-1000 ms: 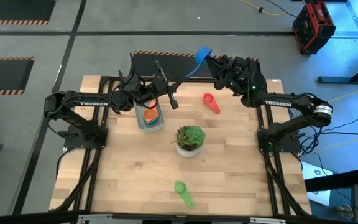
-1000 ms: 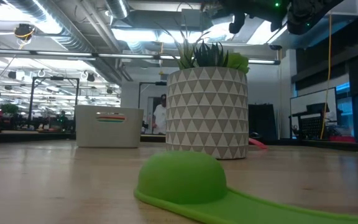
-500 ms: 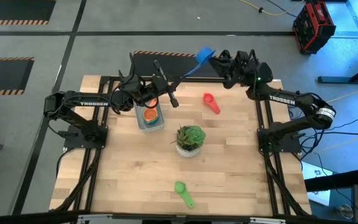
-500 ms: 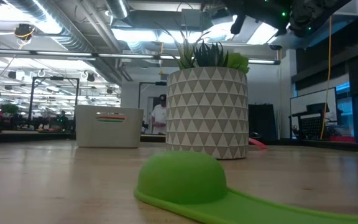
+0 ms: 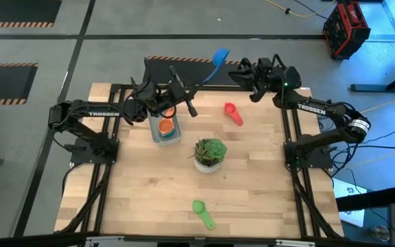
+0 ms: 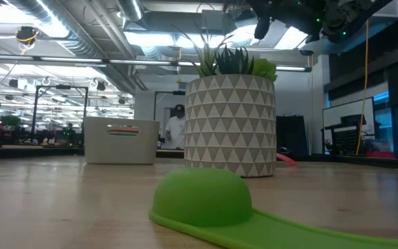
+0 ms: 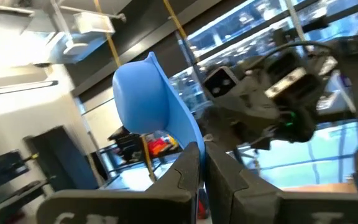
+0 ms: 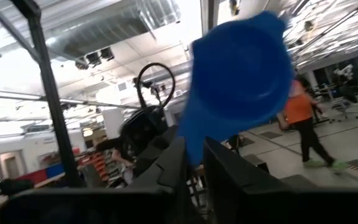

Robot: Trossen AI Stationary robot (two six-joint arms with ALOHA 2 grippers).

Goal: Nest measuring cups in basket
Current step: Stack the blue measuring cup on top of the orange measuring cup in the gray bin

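The blue measuring cup [image 5: 220, 57] is in the air over the table's far edge, bowl uppermost. My left gripper [image 5: 201, 85] reaches up from the left and is shut on it. My right gripper [image 5: 237, 67] hovers just right of the bowl [image 8: 238, 74] with its fingers [image 8: 166, 180] nearly together. The basket [image 5: 165, 129] stands under the left arm with an orange cup [image 5: 165, 126] and others inside. A red cup [image 5: 233, 113] lies right of it, and a green cup [image 5: 202, 213] lies bowl-down near the near edge [image 6: 206, 197]. My left gripper pinches the blue cup's handle [image 7: 194, 134] between its two fingers [image 7: 182, 174], which slant up along it toward the far right. The cup is lifted clear, its bowl [image 7: 145, 96] standing above the fingertips. My right gripper is close to the bowl; I cannot tell whether it touches.
A white patterned pot with a green plant [image 5: 210, 154] stands mid-table, between the basket and the green cup, and is large in the low view [image 6: 230, 124]. Bare wood lies at the near left and near right. A person stands in the room beyond [image 6: 177, 128].
My right gripper has barely moved, only turned at the wrist. The blue cup's bowl has swung slightly toward the left and the far side, while my left gripper keeps hold of its handle.
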